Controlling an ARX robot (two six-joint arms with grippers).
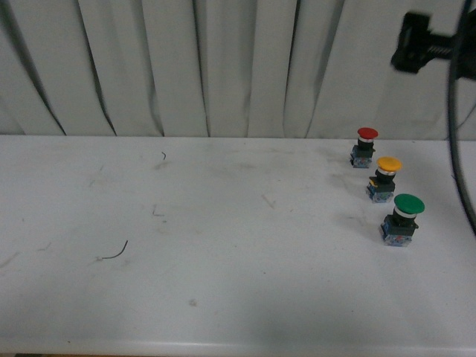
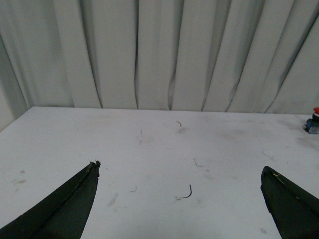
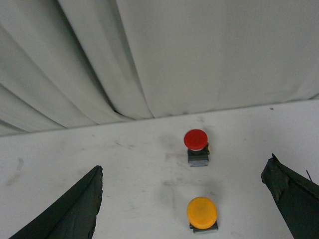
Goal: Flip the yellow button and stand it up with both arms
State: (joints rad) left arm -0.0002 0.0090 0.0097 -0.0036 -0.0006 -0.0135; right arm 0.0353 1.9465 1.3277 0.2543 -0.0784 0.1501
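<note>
Approach step: yellow button (image 1: 387, 177) stands cap-up on the desk (image 1: 223, 245), between red and green buttons. Both tools gape wide, empty. Next, right tool (image 3: 182, 209) should descend around it.

Three push-buttons stand upright, cap uppermost, in a diagonal row at the right of a white surface (image 1: 223, 297). The red button (image 1: 364, 146) is farthest back; the yellow button (image 1: 384, 177) stands between it and the green button (image 1: 402, 219), which is nearest the camera. The three are close together but apart. A pale pleated curtain (image 1: 223, 67) hangs behind. A short dark wire scrap (image 1: 116, 253) lies at left. A black arm part (image 1: 416, 41) and a black cable (image 1: 457, 134) show at upper right.
</note>
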